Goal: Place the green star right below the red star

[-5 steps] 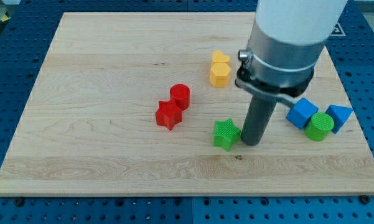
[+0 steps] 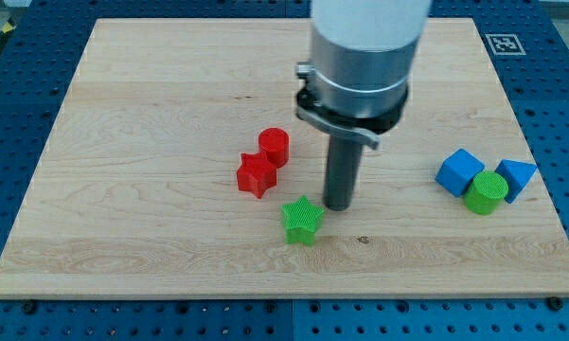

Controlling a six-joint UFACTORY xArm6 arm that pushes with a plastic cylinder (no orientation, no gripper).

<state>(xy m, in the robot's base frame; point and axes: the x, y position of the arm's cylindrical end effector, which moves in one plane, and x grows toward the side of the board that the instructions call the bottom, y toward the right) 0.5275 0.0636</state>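
The green star (image 2: 302,220) lies on the wooden board (image 2: 151,123), below and to the right of the red star (image 2: 257,175). A small gap separates the two stars. A red cylinder (image 2: 275,146) touches the red star at its upper right. My tip (image 2: 337,206) rests on the board at the green star's upper right corner, touching or nearly touching it. The arm's body hides the board area above the tip.
A blue cube (image 2: 458,172), a green cylinder (image 2: 486,192) and a blue triangular block (image 2: 517,177) cluster at the view's right. The yellow blocks seen earlier are hidden behind the arm.
My tip has moved left and pushed the green star left and slightly down, closer to the red star. The arm now covers the yellow blocks.
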